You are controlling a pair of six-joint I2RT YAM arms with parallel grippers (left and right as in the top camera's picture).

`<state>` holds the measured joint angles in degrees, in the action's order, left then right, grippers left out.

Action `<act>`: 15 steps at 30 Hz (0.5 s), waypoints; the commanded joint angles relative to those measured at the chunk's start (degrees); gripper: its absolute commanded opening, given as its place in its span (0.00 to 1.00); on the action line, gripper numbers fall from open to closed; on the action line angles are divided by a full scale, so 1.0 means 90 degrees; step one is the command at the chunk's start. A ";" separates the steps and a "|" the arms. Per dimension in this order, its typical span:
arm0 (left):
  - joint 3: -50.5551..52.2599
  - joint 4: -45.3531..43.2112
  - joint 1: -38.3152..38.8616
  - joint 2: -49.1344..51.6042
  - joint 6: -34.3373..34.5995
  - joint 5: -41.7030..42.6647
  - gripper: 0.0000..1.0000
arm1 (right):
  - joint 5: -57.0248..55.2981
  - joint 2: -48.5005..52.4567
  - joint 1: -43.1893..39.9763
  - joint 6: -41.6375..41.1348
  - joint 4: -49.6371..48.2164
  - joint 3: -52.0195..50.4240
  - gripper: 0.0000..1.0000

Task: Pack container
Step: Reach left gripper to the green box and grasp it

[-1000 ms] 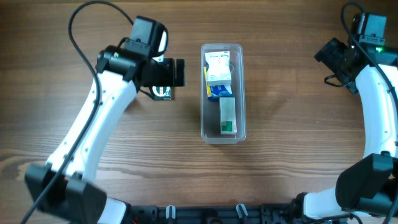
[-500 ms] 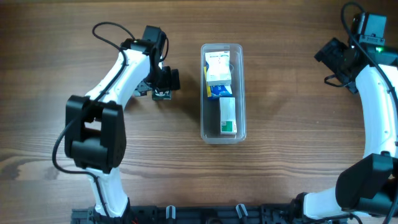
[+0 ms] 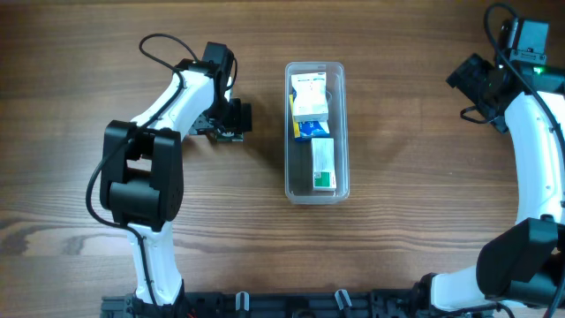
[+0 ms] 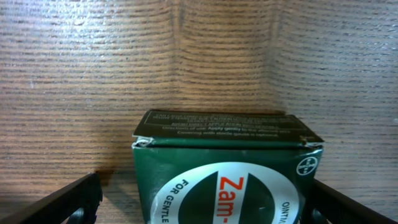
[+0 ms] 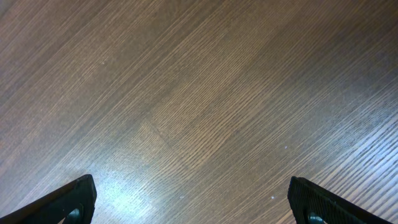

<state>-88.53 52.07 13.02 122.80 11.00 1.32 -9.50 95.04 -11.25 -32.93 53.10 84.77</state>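
Observation:
The container [image 3: 289,168] is a long clear tub at the table's middle. It holds a white box [image 3: 310,95], a blue item [image 3: 308,129] and a green-and-white box [image 3: 323,166]. My left gripper [image 3: 231,124] is low over the table to the container's left. It is open around a dark green "Zam-" ointment box [image 4: 224,168] lying on the wood. In the left wrist view the jaws [image 4: 199,205] flank the box, with a gap on the left side. My right gripper [image 3: 466,78] is at the far right, open and empty [image 5: 199,205].
The wooden table [image 3: 415,194] surrounds the container. The left arm's cable [image 3: 159,42] loops at the back left. The right arm runs down the right edge.
My left arm has folded in and its gripper has come down and slightly left around the green box. The right arm and the container have not moved.

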 commanded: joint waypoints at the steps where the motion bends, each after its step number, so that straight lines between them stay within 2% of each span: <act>1: -0.0083 -0.0049 -0.0019 0.0036 -0.0134 -0.0083 1.00 | -0.0114 0.0044 0.0010 -0.0051 0.0002 -0.0019 1.00; 2: -0.0083 -0.0056 -0.0019 0.0036 -0.0134 -0.0083 0.98 | -0.0114 0.0044 0.0010 -0.0053 0.0002 -0.0017 1.00; 4: -0.0083 -0.0070 -0.0019 0.0036 -0.0134 -0.0083 0.86 | -0.0114 0.0044 0.0010 -0.0051 0.0002 -0.0017 1.00; 5: -0.0083 -0.0070 -0.0019 0.0036 -0.0131 -0.0083 0.85 | -0.0114 0.0044 0.0010 -0.0051 0.0002 -0.0017 1.00; 8: -0.0083 -0.0061 -0.0019 0.0036 -0.0131 -0.0080 0.66 | -0.0114 0.0044 0.0010 -0.0053 0.0002 -0.0017 1.00; 10: -0.0083 -0.0024 -0.0019 0.0036 -0.0131 -0.0080 0.64 | -0.0114 0.0044 0.0010 -0.0051 0.0002 -0.0017 1.00; 12: -0.0083 0.0002 -0.0019 0.0036 -0.0129 -0.0080 0.53 | -0.0114 0.0044 0.0010 -0.0051 0.0002 -0.0017 1.00; 14: -0.0083 0.0053 -0.0019 0.0036 -0.0129 -0.0080 0.51 | -0.0114 0.0044 0.0010 -0.0051 0.0002 -0.0017 1.00; 15: -0.0083 0.0102 -0.0019 0.0036 -0.0131 -0.0080 0.55 | -0.0114 0.0044 0.0010 -0.0053 0.0002 -0.0019 1.00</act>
<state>-88.68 52.01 13.02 122.80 10.09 1.30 -9.50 95.04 -11.27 -32.93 53.10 84.77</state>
